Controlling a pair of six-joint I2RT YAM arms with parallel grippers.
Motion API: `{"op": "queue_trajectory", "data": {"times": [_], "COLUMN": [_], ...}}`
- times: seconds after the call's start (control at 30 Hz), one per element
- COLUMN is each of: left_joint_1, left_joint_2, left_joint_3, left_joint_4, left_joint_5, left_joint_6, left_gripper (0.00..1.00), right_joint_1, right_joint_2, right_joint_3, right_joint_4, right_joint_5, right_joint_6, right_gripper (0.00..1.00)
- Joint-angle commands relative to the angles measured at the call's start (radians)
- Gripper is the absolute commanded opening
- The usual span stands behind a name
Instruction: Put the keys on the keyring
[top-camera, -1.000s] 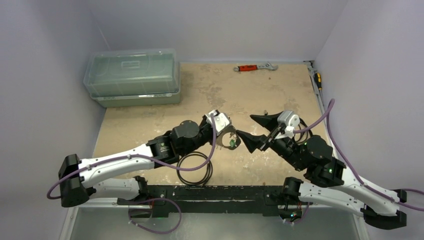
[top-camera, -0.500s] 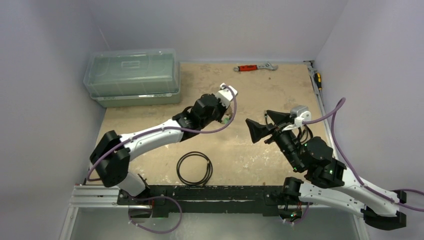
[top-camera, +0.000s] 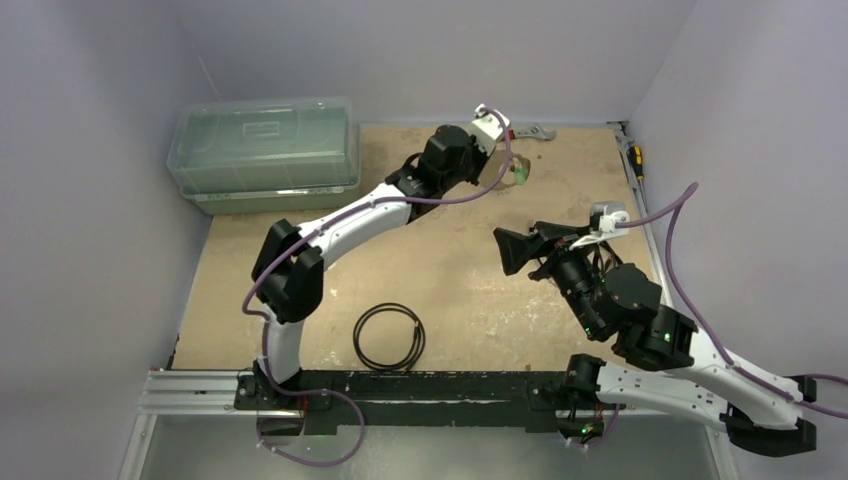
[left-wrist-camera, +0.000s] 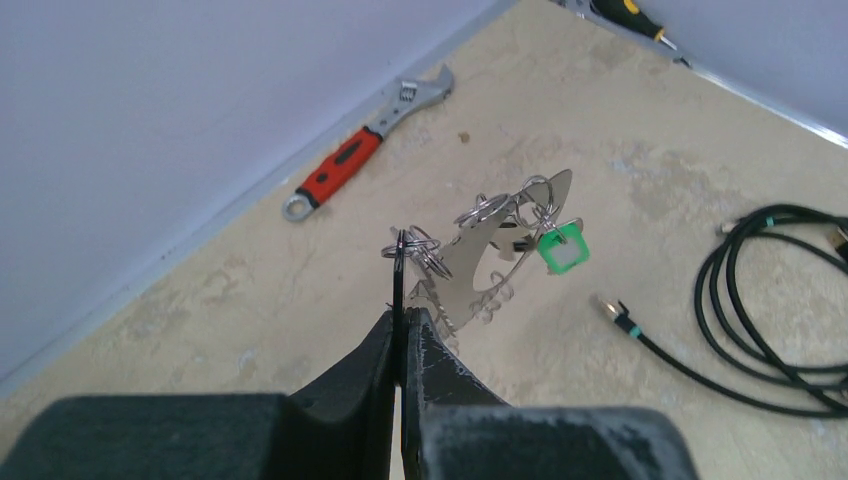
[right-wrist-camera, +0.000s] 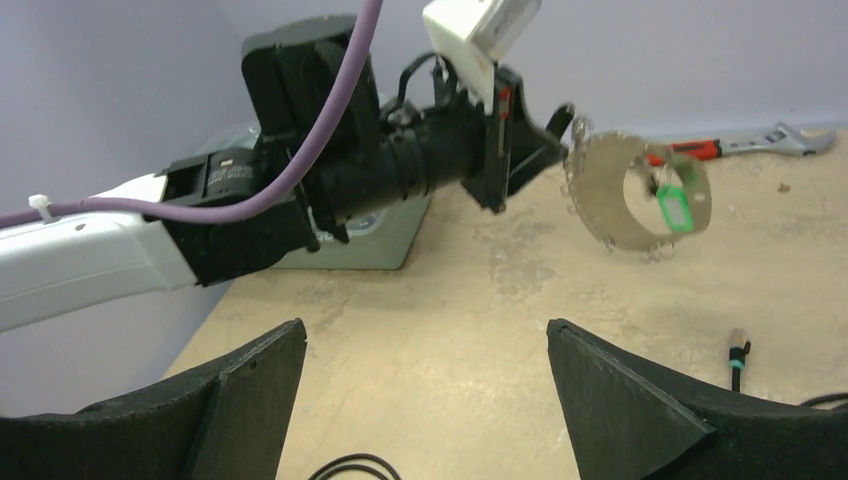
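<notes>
Scuffed beige tabletop (top-camera: 460, 290), grey walls. Your left gripper (left-wrist-camera: 402, 335) is pinched tight on edge of flat silvery metal keyring (right-wrist-camera: 600, 195), held aloft near red-handled wrench (left-wrist-camera: 345, 165), likely to present it. Right gripper (right-wrist-camera: 425, 335) is spread wide, empty. Small green tag (right-wrist-camera: 677, 212) hangs there; tiny keys hard to tell from wire loops.

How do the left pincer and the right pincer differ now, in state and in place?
The left pincer is shut on the edge of the keyring, while the right pincer stands wide open and holds nothing. The left pincer reaches to the far side of the table, near the wrench; the right pincer is nearer the middle and faces the keyring. Both have black fingers.
</notes>
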Motion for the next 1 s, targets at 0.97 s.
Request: {"op": "queue_trajectory", "data": {"times": [0.97], "left_joint_1": [0.072], "left_joint_2": [0.013], "left_joint_3": [-0.133], "left_joint_4": [0.116], "left_joint_5": [-0.017], "left_joint_6": [0.153], "left_gripper": [0.0], "right_joint_1": [0.001], "right_joint_2": [-0.115], "right_joint_3": [-0.027], "right_joint_4": [-0.112], "right_joint_5": [0.149], "right_joint_6": [0.165], "right_gripper": [0.95]}}
